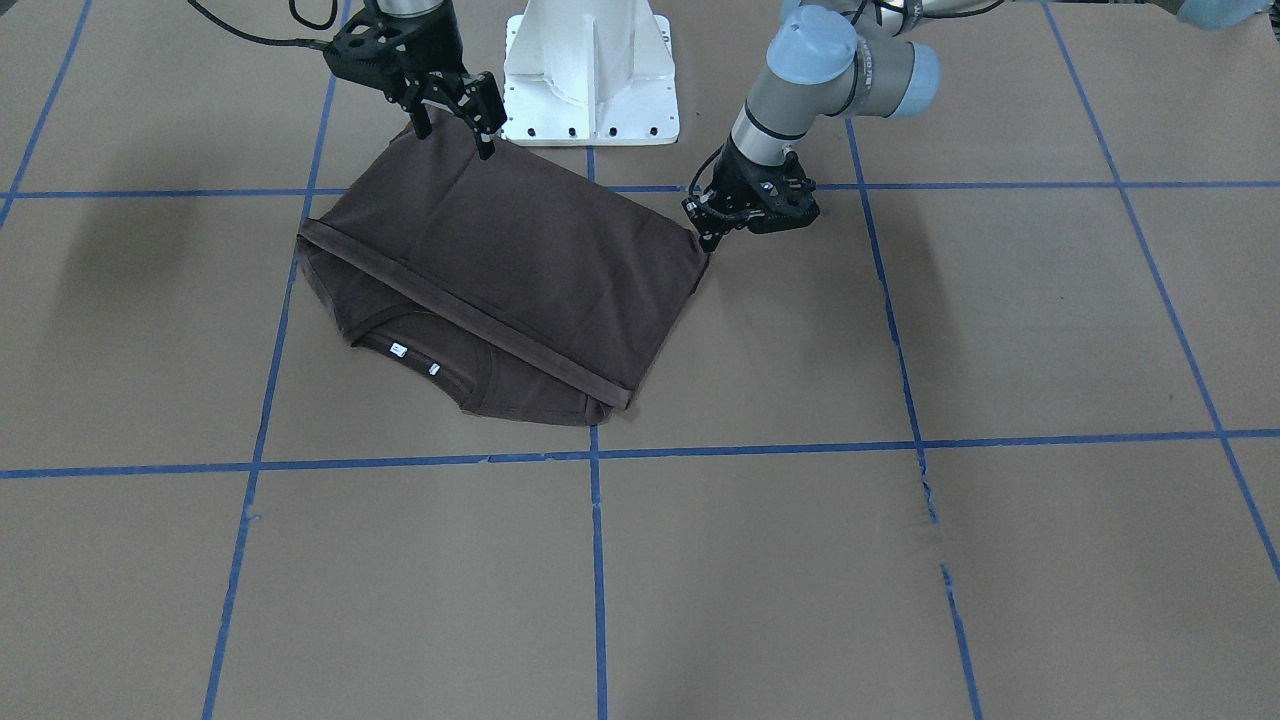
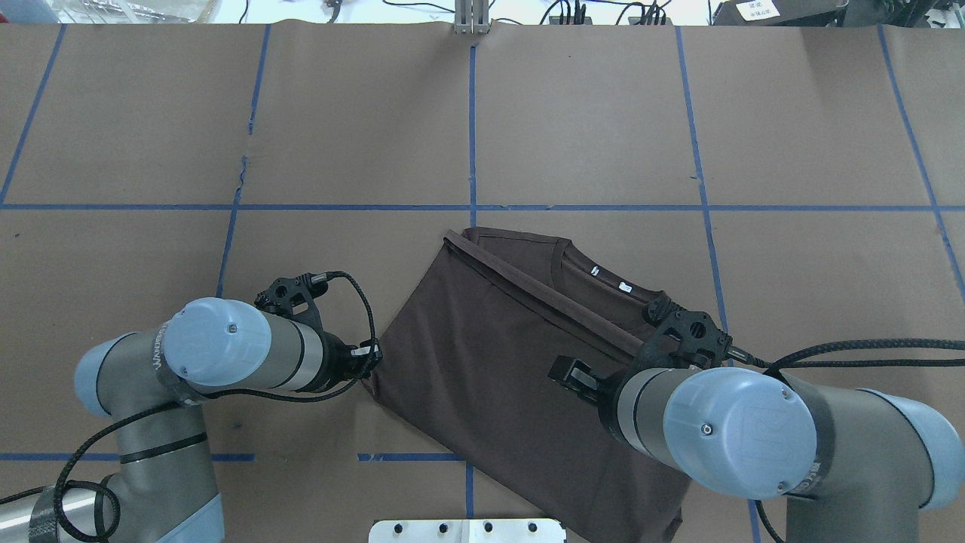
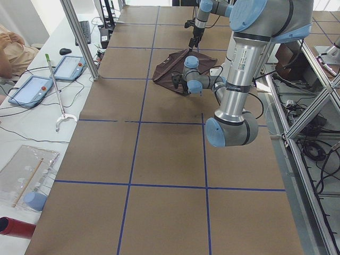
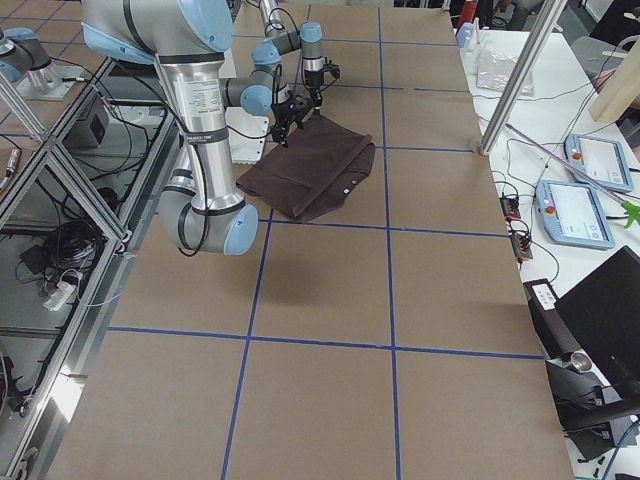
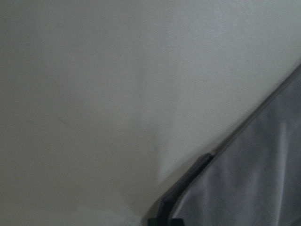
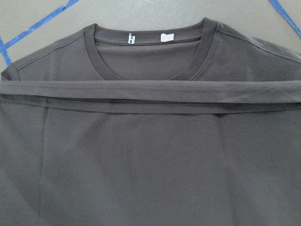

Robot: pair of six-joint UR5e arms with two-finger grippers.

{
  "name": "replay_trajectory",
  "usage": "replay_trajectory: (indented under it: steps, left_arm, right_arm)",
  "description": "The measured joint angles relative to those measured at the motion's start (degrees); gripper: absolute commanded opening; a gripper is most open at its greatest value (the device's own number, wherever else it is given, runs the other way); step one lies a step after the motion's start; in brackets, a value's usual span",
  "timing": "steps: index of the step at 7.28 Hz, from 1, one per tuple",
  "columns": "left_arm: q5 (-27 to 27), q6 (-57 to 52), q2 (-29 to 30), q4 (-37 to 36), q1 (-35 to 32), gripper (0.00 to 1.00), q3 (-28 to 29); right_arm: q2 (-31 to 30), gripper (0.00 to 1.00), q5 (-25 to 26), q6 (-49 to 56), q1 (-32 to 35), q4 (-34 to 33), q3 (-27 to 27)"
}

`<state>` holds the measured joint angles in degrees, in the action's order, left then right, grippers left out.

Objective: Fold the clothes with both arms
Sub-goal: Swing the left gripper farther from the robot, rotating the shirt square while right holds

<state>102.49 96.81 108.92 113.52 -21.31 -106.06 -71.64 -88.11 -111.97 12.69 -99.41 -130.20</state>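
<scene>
Seen from overhead, the folded T-shirt [image 2: 490, 362] lies on the table [image 2: 151, 113], hem running 10 to 4 o'clock, its corner at 3 o'clock of the left gripper [image 1: 710, 230], seemingly touching, jaws unreadable; the right gripper [image 1: 455, 140] hovers spread-open above its fold.

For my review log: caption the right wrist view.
Dark brown T-shirt, hem folded up to just below its ribbed round collar, two white neck tags showing.
</scene>
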Motion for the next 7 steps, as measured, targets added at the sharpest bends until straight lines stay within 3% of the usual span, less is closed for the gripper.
replay_trajectory:
  steps: [3,5,7]
  left_arm:
    - [-1.02,-8.52,2.74,-0.28,-5.72,0.0,3.41]
    - [-1.22,-12.65,12.5,0.82,-14.4,0.0,15.13]
    - [-1.26,-14.37,23.08,8.89,-20.48,0.0,32.84]
  right_arm:
    - [0.77,1.0,0.56,-0.44,0.53,-0.05,0.32]
    - [1.26,1.0,1.37,-0.66,1.14,-0.31,0.48]
    - [0.9,1.0,1.54,-0.72,1.38,-0.42,0.5]
